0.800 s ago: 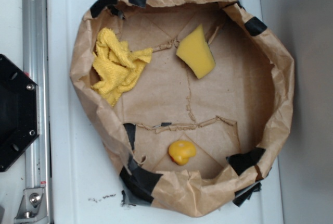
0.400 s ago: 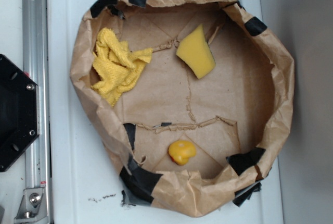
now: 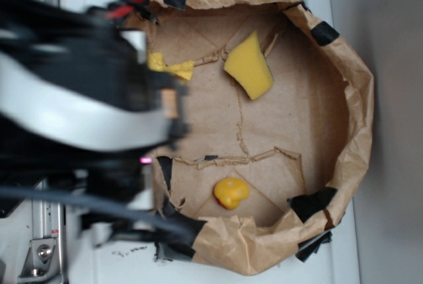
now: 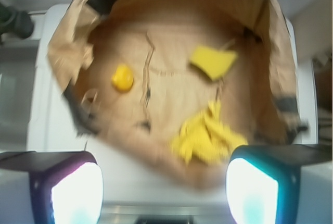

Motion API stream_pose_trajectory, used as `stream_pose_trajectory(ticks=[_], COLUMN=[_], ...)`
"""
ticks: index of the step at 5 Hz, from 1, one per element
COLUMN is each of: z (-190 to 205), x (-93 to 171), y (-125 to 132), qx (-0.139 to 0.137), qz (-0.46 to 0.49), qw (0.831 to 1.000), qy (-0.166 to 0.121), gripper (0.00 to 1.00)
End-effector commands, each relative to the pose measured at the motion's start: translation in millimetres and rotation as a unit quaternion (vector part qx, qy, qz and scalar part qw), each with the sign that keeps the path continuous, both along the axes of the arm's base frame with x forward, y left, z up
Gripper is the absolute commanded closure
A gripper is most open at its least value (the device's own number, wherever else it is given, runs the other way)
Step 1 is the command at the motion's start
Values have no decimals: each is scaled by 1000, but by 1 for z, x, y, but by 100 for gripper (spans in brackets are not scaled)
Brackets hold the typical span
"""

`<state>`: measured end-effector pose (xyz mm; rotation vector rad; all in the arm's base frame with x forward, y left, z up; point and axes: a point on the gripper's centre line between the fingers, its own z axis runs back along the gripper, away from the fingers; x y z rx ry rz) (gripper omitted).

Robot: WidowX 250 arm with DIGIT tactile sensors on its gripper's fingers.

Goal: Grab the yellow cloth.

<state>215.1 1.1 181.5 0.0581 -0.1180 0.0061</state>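
Observation:
The yellow cloth (image 4: 205, 138) lies crumpled inside the brown paper basin (image 4: 171, 5), low and right of centre in the blurred wrist view. My gripper (image 4: 165, 190) hangs above the basin's near rim, open, with nothing between its fingers (image 4: 77, 193). The cloth shows just above and inside the right finger, well below it. In the exterior view my blurred arm (image 3: 79, 106) covers the basin's left side, and only a small corner of the cloth (image 3: 169, 67) shows.
A pale-yellow sponge wedge (image 3: 248, 66) lies at the basin's far middle. A small glossy orange-yellow toy (image 3: 230, 192) sits near the front. Crumpled paper walls with black tape (image 3: 325, 32) ring the basin (image 3: 357, 119). A metal rail (image 3: 43, 251) runs along the left.
My arm has swung in from the left and now covers the basin's left side and most of the cloth. The cloth, sponge and toy have not moved.

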Motion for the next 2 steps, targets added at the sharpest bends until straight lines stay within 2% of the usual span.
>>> stream_pose_trajectory(ticks=[1, 2], z=[-65, -92], x=[43, 30], y=[25, 49], qx=[33, 22], qz=[-3, -2], qw=[999, 995], qy=[44, 94], gripper=[0, 0])
